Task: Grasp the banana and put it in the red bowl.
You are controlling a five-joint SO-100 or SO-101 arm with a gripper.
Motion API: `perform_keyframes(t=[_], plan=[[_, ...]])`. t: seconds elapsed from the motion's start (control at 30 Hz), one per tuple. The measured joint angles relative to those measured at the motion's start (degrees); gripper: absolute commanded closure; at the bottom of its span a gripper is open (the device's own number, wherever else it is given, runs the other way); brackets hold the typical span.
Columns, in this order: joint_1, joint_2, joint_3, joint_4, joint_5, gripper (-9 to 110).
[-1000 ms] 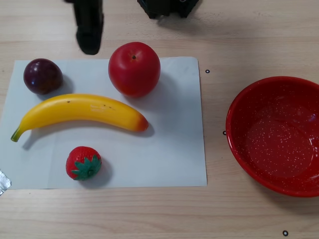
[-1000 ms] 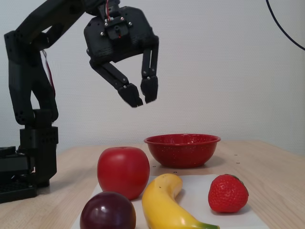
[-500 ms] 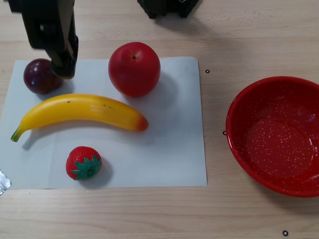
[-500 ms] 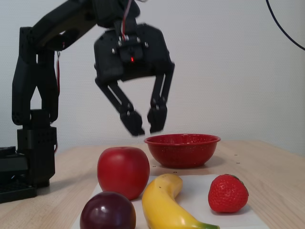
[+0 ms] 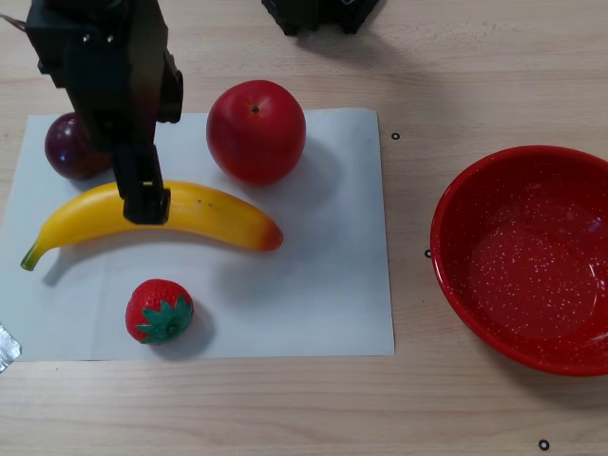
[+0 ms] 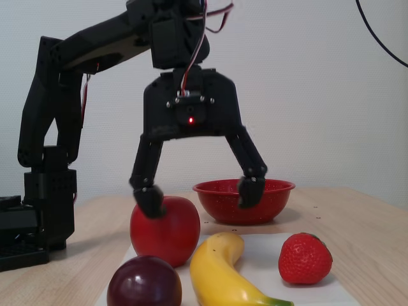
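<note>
Gripper (image 6: 199, 196) spread wide, fingers (image 6: 148, 199) far apart above the banana (image 6: 220, 273). Holding nothing. Possibly clear of the banana (image 5: 152, 218), hard to tell.

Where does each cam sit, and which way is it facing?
Other view: above the table, looking straight down; sees the open claw over the banana, with the red bowl at right.
Fixed view: at table height, beyond the banana's stem end, looking along it toward the red bowl; arm, base and claw show.
Shared: banana, bowl, apple, strawberry, plum, claw.
</note>
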Motion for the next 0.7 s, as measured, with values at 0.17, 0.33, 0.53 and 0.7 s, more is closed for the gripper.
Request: perform_keyframes(t=[0.17, 0.33, 0.53, 0.7], plan=[[0.79, -0.44, 5.54, -8.00, 0.26, 46], [0.88, -0.97, 8.61, -13.54, 0.09, 45], [0.53, -3.34, 9.76, -17.23, 0.09, 44], [0.44, -4.57, 9.76, -19.07, 0.09, 45]])
